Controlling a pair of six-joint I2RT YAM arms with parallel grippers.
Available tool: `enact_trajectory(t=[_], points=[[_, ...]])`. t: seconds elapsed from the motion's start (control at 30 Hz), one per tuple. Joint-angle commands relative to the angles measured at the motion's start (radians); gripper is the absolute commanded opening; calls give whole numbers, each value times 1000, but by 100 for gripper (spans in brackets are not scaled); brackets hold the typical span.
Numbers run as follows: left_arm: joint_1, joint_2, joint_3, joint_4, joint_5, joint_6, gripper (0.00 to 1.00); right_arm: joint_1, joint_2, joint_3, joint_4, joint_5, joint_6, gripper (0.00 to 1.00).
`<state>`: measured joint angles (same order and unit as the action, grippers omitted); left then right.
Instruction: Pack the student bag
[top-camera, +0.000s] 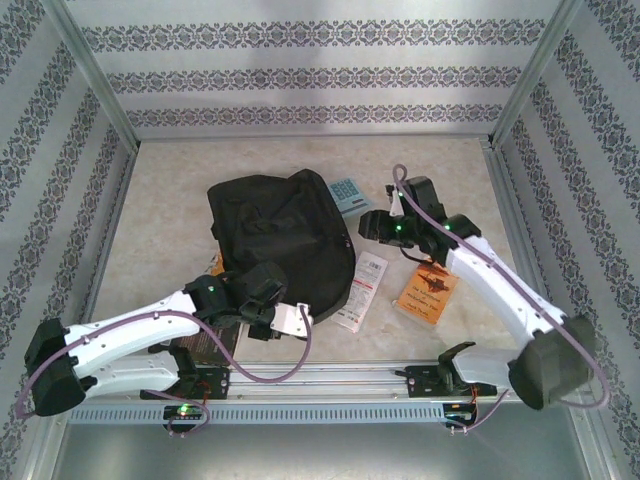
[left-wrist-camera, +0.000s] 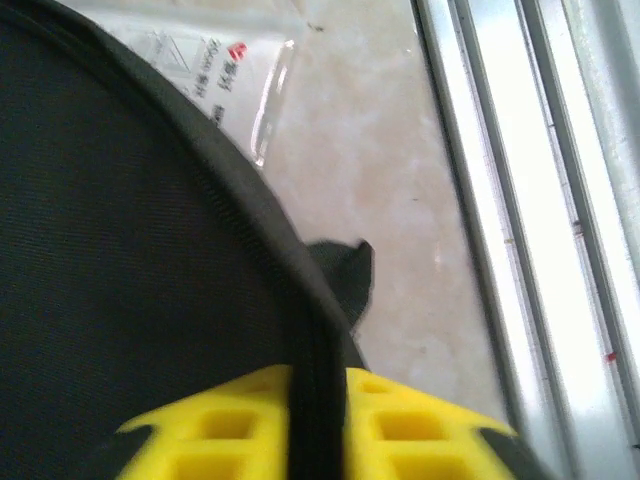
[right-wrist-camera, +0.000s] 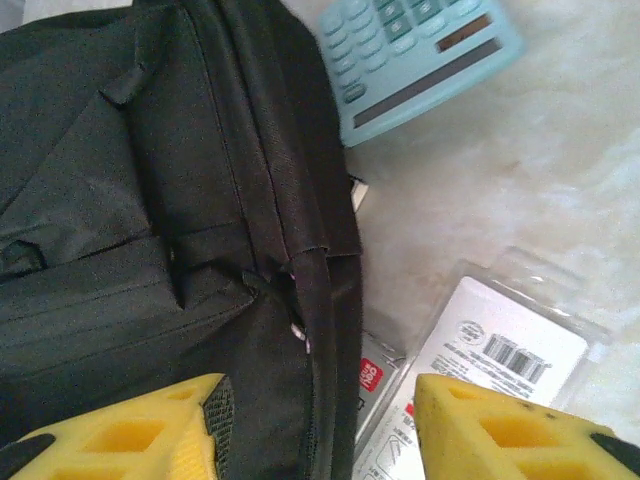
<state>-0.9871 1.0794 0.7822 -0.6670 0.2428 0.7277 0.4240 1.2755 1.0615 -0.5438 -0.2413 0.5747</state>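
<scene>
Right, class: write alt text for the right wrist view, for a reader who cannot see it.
A black backpack lies on a pale table, seen from above the right gripper, whose yellow fingertips stand apart. Beside the bag lie a light blue calculator and a clear blister pack with a barcoded card.

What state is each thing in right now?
student bag: lying flat, zip state unclear
calculator: face up, by bag's far corner
blister pack: flat, against bag's right edge
orange packet: flat, apart from bag
left end effector: astride bag's edge seam, grip unclear
right end effector: open, empty
</scene>
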Motion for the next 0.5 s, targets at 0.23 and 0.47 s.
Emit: enact_trajectory(t=[0.23,0.47], points=[[-11,-189,45,89,-15,-358,73,12,346,292,-74,-200,-131,57],[31,-131,163,54,-403,-719,57,11,572,514,-215,-130,-226,57]])
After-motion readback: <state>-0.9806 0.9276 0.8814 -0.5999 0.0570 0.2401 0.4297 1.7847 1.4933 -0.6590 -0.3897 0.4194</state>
